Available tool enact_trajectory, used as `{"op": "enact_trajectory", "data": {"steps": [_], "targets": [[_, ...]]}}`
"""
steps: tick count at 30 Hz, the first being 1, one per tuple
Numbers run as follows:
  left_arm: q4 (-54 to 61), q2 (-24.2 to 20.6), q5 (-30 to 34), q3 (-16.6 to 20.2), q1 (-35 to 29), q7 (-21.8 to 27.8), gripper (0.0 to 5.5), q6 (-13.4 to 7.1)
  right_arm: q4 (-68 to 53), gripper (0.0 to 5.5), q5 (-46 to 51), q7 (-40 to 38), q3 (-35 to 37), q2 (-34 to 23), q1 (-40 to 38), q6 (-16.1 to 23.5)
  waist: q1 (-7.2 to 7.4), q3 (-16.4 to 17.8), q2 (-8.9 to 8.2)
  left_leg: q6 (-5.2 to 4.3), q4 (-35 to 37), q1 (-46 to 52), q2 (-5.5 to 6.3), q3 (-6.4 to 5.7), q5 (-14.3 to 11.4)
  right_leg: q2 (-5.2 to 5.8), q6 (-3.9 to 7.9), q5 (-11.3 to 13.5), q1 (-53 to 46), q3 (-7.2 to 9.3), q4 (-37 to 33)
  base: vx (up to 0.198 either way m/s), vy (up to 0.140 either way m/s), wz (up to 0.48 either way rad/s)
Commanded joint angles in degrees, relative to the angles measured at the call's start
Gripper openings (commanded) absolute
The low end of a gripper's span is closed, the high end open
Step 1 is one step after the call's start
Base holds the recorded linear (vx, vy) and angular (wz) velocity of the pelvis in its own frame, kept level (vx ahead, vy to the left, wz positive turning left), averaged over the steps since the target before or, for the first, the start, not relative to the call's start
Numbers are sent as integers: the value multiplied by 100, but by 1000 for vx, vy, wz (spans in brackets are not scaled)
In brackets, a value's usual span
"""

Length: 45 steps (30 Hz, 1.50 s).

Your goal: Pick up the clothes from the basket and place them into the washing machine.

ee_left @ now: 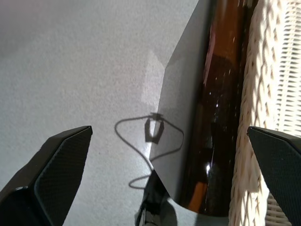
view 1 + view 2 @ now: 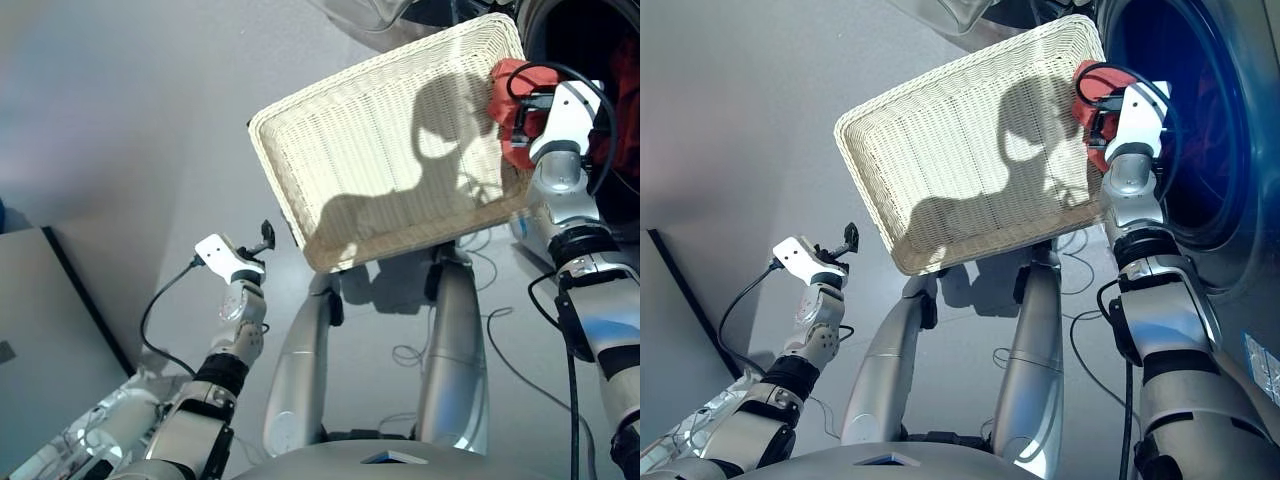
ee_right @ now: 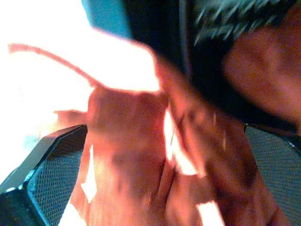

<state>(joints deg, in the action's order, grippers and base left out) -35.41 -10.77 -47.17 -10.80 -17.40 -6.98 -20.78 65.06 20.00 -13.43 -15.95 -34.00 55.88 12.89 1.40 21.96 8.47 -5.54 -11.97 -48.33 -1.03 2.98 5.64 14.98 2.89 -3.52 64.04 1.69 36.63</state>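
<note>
basket [image 2: 970, 150] empty, right gripper [image 2: 1092, 112] open over coral-red garment [image 2: 1087, 82] at washing machine [image 2: 1200, 130] porthole, left gripper [image 2: 266, 236] spread wide, holding nothing, beside basket

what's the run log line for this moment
stage: loading | right gripper: open over coral-red garment at washing machine porthole | left gripper: open, empty, beside basket | basket: no clothes visible inside

Strong directional light is cast from behind the robot; a hard-edged shadow is thrown across the basket [image 2: 380, 150] and the floor [image 2: 120, 120]. The right wrist view is heavily blurred and overexposed to white beside the coral-red garment [image 3: 141, 155]. The washing machine [image 2: 1180, 120] interior is rendered dark blue.
</note>
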Motion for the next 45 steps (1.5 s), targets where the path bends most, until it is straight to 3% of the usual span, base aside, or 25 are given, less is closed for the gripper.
{"op": "enact_trajectory", "data": {"steps": [1,6,7,8,9,10,16,26,28,33,36,41,43,45], "targets": [[-80,-385,-31,426,-112,111,550,-148,333,550,-235,214,-219,-95,352,79,21,48,-74,-3,-1081,132,-265,-254,-898,39,518,958,-215,-66,-646,0,0,0],[-202,-404,-39,435,-183,69,550,-136,900,550,-264,197,-163,-145,650,-63,-74,62,-20,4,-1076,63,-279,-283,-891,17,500,905,-78,-88,-553,0,0,0],[-205,-406,-41,435,-181,64,550,-135,935,518,-278,180,-162,-156,701,-80,-82,63,-10,7,-1088,42,-276,-283,-891,10,497,897,-62,-87,-538,0,0,0],[-209,-406,-26,428,-181,55,550,-129,985,244,-266,154,-149,-163,760,-83,-93,69,-4,7,-1107,17,-275,-281,-887,5,494,888,-37,-85,-510,0,0,0],[-208,-398,-14,416,-174,56,550,-120,1013,37,-270,136,-140,-164,770,-95,-99,70,1,9,-1119,9,-273,-285,-890,-1,494,881,-24,-90,-490,0,0,0],[-210,-390,0,407,-173,50,550,-117,1010,0,-263,105,-121,-164,796,-93,-102,76,6,12,-1124,8,-270,-288,-892,-10,495,871,-4,-98,-454,0,0,0],[-192,-380,69,381,-176,51,550,-121,819,0,34,-44,72,-127,813,26,-88,81,14,4,-1144,29,-276,-266,-907,-38,506,856,11,-103,-391,0,0,0],[-118,-307,35,462,-198,7,550,-290,-322,0,3166,505,1491,492,150,1059,51,112,31,-36,-1023,208,-327,-218,-959,-69,554,848,-162,-84,-563,0,0,0],[-91,-303,12,440,-188,39,550,-297,-460,0,3992,914,1713,645,153,1146,55,115,46,-46,-979,248,-343,-204,-963,-75,564,856,-184,-86,-596,0,0,0],[-167,-249,-87,394,-130,127,550,-268,-577,0,4689,1159,1939,771,138,1295,73,89,44,-58,-957,315,-348,-181,-984,-85,566,851,-211,-115,-611,0,0,0],[-191,-255,-95,387,-113,126,550,-298,-586,0,4513,952,1939,711,179,1355,78,75,59,-67,-935,324,-354,-171,-977,-77,574,856,-210,-115,-622,0,0,0],[-157,-212,-92,299,-73,76,550,-316,-787,0,5182,987,2294,940,296,1706,79,64,111,-61,-916,339,-359,-169,-995,-74,589,839,-189,-122,-595,0,0,0],[-166,-224,-65,309,-66,67,550,-331,-780,0,4789,854,2119,834,322,1636,67,72,102,-63,-922,321,-361,-164,-982,-74,588,851,-180,-126,-588,0,0,0],[-164,-229,-4,343,-36,48,550,-341,-739,0,3717,424,1776,524,317,1473,58,75,73,-65,-921,309,-369,-167,-963,-62,578,868,-181,-121,-590,0,0,0]]}}
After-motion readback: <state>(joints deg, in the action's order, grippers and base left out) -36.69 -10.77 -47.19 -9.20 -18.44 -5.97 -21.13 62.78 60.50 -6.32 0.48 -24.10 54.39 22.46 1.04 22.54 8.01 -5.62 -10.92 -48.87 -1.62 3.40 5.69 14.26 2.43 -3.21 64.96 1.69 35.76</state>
